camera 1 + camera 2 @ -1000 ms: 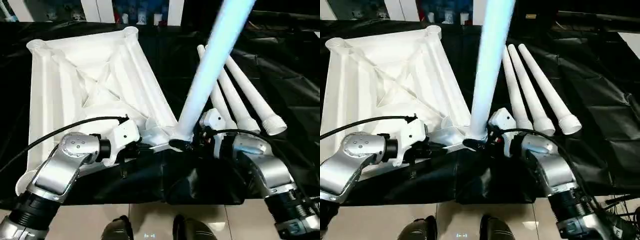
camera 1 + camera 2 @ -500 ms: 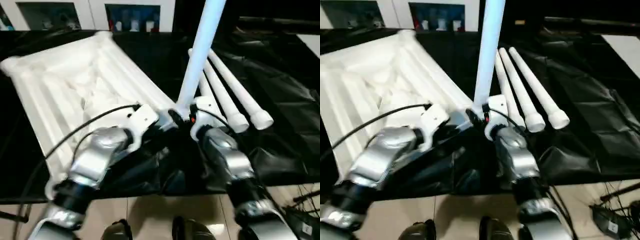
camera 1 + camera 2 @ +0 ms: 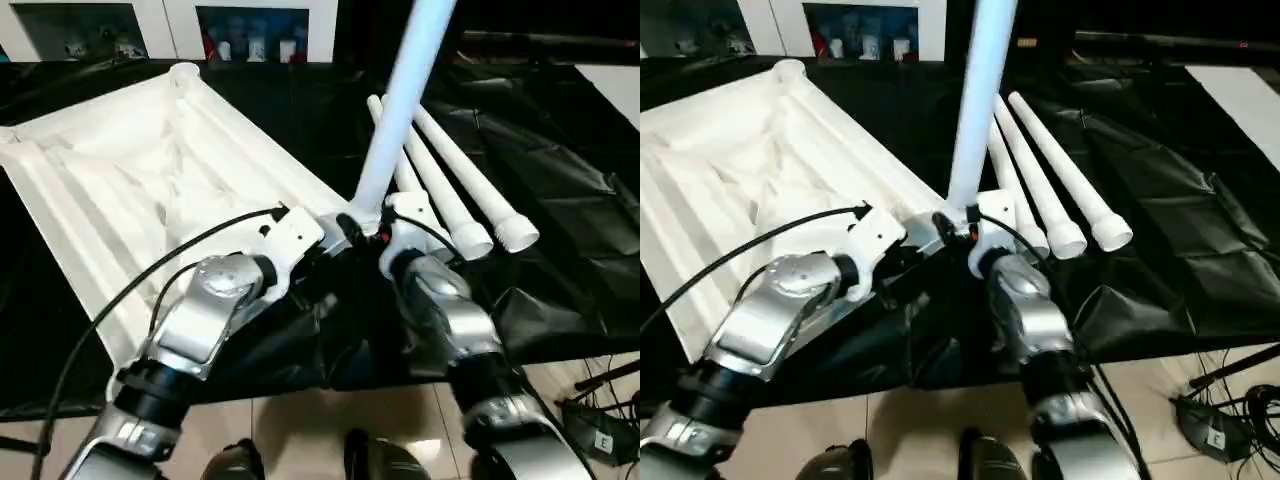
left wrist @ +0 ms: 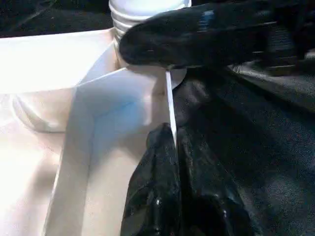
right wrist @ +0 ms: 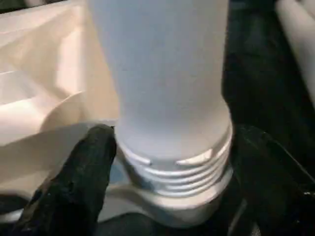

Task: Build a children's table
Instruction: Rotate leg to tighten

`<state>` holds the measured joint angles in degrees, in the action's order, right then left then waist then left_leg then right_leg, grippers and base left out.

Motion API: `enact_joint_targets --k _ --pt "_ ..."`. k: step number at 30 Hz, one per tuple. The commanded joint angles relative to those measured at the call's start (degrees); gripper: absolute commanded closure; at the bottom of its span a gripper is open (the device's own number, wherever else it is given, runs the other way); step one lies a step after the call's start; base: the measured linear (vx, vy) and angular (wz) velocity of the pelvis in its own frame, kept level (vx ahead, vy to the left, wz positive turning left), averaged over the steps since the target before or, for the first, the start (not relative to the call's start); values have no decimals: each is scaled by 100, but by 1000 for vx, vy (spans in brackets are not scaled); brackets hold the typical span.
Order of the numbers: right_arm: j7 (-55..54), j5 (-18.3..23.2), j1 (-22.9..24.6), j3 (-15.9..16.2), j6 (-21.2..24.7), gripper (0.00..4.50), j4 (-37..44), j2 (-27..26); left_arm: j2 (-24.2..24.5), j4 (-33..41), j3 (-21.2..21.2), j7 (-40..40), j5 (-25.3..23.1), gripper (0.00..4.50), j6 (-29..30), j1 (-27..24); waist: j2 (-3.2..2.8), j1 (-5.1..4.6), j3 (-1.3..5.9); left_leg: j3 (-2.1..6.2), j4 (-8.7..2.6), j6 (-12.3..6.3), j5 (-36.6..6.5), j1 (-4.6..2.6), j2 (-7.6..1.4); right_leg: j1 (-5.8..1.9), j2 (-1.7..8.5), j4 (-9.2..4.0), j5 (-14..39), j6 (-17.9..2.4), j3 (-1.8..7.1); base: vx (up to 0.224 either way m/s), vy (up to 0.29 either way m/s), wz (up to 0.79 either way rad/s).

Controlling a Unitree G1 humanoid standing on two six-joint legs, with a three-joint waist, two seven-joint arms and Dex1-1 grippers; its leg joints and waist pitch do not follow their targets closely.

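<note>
Tabletop (image 3: 120, 190) lies underside up across left half of frame on black sheet (image 3: 560, 200). One leg (image 3: 400, 100) stands upright in its near corner socket, centre frame; three legs (image 3: 455, 195) lie just right. Left gripper (image 4: 172, 147) pinched shut on tabletop rim; right gripper (image 5: 170, 162) fingers spread around leg's threaded base

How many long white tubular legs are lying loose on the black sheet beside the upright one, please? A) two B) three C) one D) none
B: three long white tubular legs lie side by side on the black sheet, while a fourth leg stands upright at the near corner socket of the large white ribbed plastic tabletop.
</note>
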<state>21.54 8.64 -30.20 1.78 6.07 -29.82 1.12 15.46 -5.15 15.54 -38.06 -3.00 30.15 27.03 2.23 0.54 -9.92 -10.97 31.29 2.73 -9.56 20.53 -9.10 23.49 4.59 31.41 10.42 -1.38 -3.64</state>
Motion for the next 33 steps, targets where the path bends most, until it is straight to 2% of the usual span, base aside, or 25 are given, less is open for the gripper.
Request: enact_joint_targets --k 1,2,3,4,7,8,9,10,12,13,14,15,16,17,18,20,21,22,24,25,28,29,31,33 --pt "490 112 113 354 135 45 298 30 44 -169 198 -159 58 450 -93 -203 13 65 284 208 -448 -280 -1728 -48 -395 -166 489 -354 2192 -820 346 0 0 0" --pt "692 137 198 392 221 41 530 236 166 -86 217 -305 85 450 -203 -259 13 65 284 208 -448 -280 -1728 -48 -395 -166 489 -354 2192 -820 346 0 0 0" --pt "846 152 262 423 283 30 697 392 255 -19 228 -412 107 450 -273 -304 37 98 287 183 -418 -378 -1613 -41 -390 -156 476 -339 2141 -814 364 0 0 0" --pt "979 161 310 450 324 16 815 511 313 42 223 -488 137 450 -252 -343 32 112 283 169 -414 -420 -1550 -38 -396 -149 475 -329 2178 -840 371 0 0 0" --pt "1748 213 509 586 460 16 1326 1108 564 271 138 -827 291 450 -202 -496 31 159 294 148 -394 -459 -1426 -36 -399 -149 459 -318 2223 -875 365 18 -17 2" --pt "2076 223 577 645 509 16 1504 1364 717 363 151 -1071 355 450 -431 -555 19 186 290 132 -375 -499 -1332 -46 -401 -135 446 -311 2071 -904 374 55 -51 7" --pt "2256 221 612 677 515 16 1571 1479 786 436 153 -1212 433 450 -438 -595 40 188 295 111 -353 -547 -1264 -48 -395 -132 427 -284 1888 -962 383 63 -51 11" --pt "2386 220 637 699 519 16 1619 1558 832 488 152 -1308 491 450 -429 -624 35 198 296 90 -335 -579 -1249 -66 -396 -114 424 -267 1832 -1033 389 68 -54 14" --pt "2585 210 672 750 502 16 1681 1693 946 591 171 -1519 573 450 -525 -676 12 208 327 79 -318 -612 -1077 -73 -404 -130 420 -231 1591 -1147 384 71 -53 12" --pt "2884 224 716 834 469 16 1775 1873 1114 753 194 -1793 691 450 -528 -749 6 217 382 70 -289 -723 -568 -34 -402 -202 389 -114 824 -1325 366 78 -41 5" --pt "2988 223 726 867 454 16 1804 1947 1211 809 220 -1904 708 450 -583 -776 11 218 403 60 -261 -796 -357 -30 -396 -207 368 -62 435 -1394 363 78 -41 5" --pt "3051 229 726 893 446 16 1839 2009 1291 859 223 -1990 747 450 -601 -805 23 224 436 52 -218 -985 95 -13 -373 -234 336 33 -376 -1535 363 67 -24 3" --pt "3072 234 722 898 438 16 1849 2029 1320 881 215 -2019 765 450 -604 -818 29 227 449 45 -186 -1090 313 0 -357 -234 318 86 -784 -1596 368 0 0 0" --pt "3075 249 701 887 447 16 1843 2032 1348 907 196 -2045 788 450 -609 -833 32 230 445 38 -156 -1273 575 26 -351 -225 306 136 -1298 -1713 361 0 0 0" --pt "3085 275 695 883 482 16 1869 2049 1369 931 180 -2059 814 450 -600 -844 31 234 428 42 -140 -1344 571 39 -358 -216 312 151 -1367 -1777 359 0 0 0" --pt "3124 311 674 879 480 16 1881 2042 1426 986 161 -2106 852 450 -581 -874 10 236 427 64 -141 -1324 417 42 -391 -226 334 133 -1016 -1806 338 0 0 0" --pt "3196 332 673 902 514 16 1897 2049 1453 995 153 -2129 872 450 -591 -889 33 225 396 68 -160 -1261 240 50 -401 -224 338 95 -651 -1772 330 0 0 0" --pt "3234 315 669 929 509 16 1887 2049 1474 993 148 -2142 881 450 -602 -897 30 225 382 74 -171 -1211 119 49 -404 -224 343 76 -424 -1744 327 0 0 0" --pt "3301 332 669 937 509 16 1865 2022 1499 982 130 -2154 898 450 -622 -910 14 218 338 76 -215 -932 -411 9 -427 -188 365 -26 520 -1588 332 0 0 0" --pt "3305 351 669 926 498 16 1860 2008 1501 985 128 -2154 900 450 -618 -913 19 213 327 76 -231 -799 -565 -8 -433 -175 369 -57 791 -1514 341 0 0 0" --pt "3351 427 669 901 500 53 1862 1981 1525 1000 129 -2154 924 450 -615 -933 12 202 312 85 -256 -610 -768 -12 -438 -164 380 -87 1081 -1411 349 0 0 0" --pt "3361 429 667 904 499 53 1862 1986 1536 1005 130 -2156 935 450 -618 -942 10 200 324 84 -254 -562 -782 -23 -437 -162 385 -83 1062 -1388 355 0 0 0" --pt "3399 426 666 914 472 68 1851 1992 1543 1006 124 -2163 942 450 -620 -952 15 190 346 86 -241 -582 -632 -1 -426 -183 381 -43 791 -1409 356 0 0 0" --pt "3397 380 669 926 416 90 1822 2004 1544 1012 126 -2170 940 450 -619 -960 22 176 372 84 -218 -699 -386 19 -413 -207 380 5 384 -1473 354 0 0 0"
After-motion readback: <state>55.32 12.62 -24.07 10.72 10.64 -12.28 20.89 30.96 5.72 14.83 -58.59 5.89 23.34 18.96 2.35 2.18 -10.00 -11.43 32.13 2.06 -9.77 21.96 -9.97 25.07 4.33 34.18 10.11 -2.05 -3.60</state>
